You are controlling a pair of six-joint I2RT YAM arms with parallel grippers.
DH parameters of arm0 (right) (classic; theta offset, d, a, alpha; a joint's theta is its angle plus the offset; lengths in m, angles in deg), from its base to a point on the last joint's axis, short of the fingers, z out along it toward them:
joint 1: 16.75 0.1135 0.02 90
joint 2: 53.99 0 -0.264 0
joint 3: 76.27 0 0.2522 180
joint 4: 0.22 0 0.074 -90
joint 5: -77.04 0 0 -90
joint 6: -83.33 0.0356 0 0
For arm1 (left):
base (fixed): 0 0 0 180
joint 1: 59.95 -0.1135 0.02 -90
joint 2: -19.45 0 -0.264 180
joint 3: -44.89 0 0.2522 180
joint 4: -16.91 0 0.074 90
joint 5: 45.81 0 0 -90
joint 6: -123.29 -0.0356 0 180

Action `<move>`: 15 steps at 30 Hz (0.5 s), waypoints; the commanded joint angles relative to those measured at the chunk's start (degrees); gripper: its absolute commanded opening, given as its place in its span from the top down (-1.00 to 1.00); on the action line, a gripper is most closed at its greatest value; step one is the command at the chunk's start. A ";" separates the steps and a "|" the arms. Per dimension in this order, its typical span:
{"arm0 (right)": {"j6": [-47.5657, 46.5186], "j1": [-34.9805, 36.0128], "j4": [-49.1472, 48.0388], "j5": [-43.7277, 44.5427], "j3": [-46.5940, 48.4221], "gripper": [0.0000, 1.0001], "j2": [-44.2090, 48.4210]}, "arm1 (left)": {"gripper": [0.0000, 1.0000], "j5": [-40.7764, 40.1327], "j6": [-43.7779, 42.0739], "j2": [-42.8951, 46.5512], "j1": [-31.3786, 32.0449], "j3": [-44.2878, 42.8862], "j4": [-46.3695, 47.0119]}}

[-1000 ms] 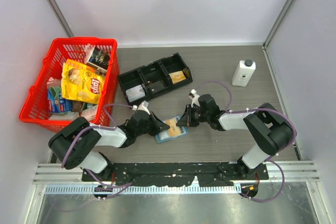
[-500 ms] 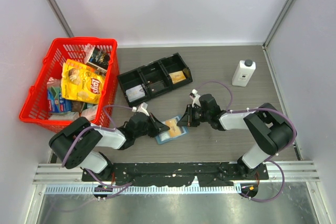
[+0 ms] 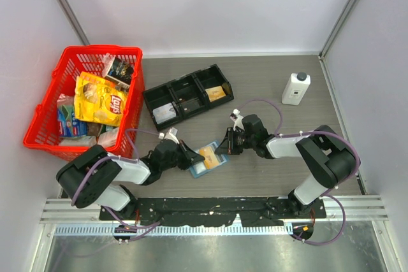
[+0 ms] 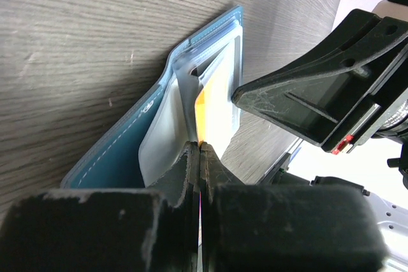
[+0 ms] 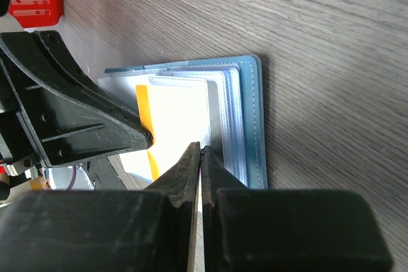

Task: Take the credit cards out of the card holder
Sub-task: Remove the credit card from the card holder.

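Observation:
The light-blue card holder (image 3: 200, 170) lies open on the table between my two grippers. A white credit card (image 3: 208, 153) with an orange edge sticks partly out of its clear sleeves. In the left wrist view my left gripper (image 4: 201, 148) is shut on the near edge of this credit card (image 4: 217, 103), above the card holder's blue cover (image 4: 115, 151). In the right wrist view my right gripper (image 5: 201, 150) is shut on the edge of a clear sleeve of the card holder (image 5: 252, 119), beside the credit card (image 5: 178, 119). The two grippers face each other across the holder, left gripper (image 3: 189, 156) and right gripper (image 3: 224, 147).
A black three-compartment tray (image 3: 148, 101) with a few cards in it stands behind the holder. A red basket (image 3: 102, 49) full of snack packets is at the left. A white bottle (image 3: 296, 88) stands at the back right.
My left gripper has drawn back a little toward the lower left with the card pinched in it. The right gripper has stayed put on the holder.

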 commanded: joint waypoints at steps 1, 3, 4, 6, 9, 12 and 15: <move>-2.60 -0.76 8.29 5.78 -2.49 0.85 -2.80 | 1.00 -0.99 -0.01 2.82 -0.68 1.32 -2.26; -2.60 -0.76 8.29 5.70 -2.49 0.85 -2.98 | 1.00 -1.08 -0.18 3.35 -0.68 1.41 -3.40; -2.51 -0.67 8.29 5.52 -2.49 0.85 -2.98 | 1.00 -1.16 -0.27 3.53 -0.68 1.41 -3.84; -2.60 -0.76 8.29 5.35 -2.40 0.85 -3.15 | 1.00 -1.25 -0.27 3.79 -0.68 1.41 -4.46; -2.95 -0.67 8.38 4.91 -2.23 0.85 -3.07 | 1.00 -1.25 -0.27 3.79 -0.68 1.41 -4.81; -3.56 -0.76 9.25 5.61 -1.79 0.85 -2.98 | 1.00 -1.60 -0.09 4.14 -0.77 2.02 -5.69; -3.66 -0.76 9.43 5.43 -1.87 0.85 -3.24 | 0.96 -2.04 0.00 4.50 -0.77 2.55 -5.26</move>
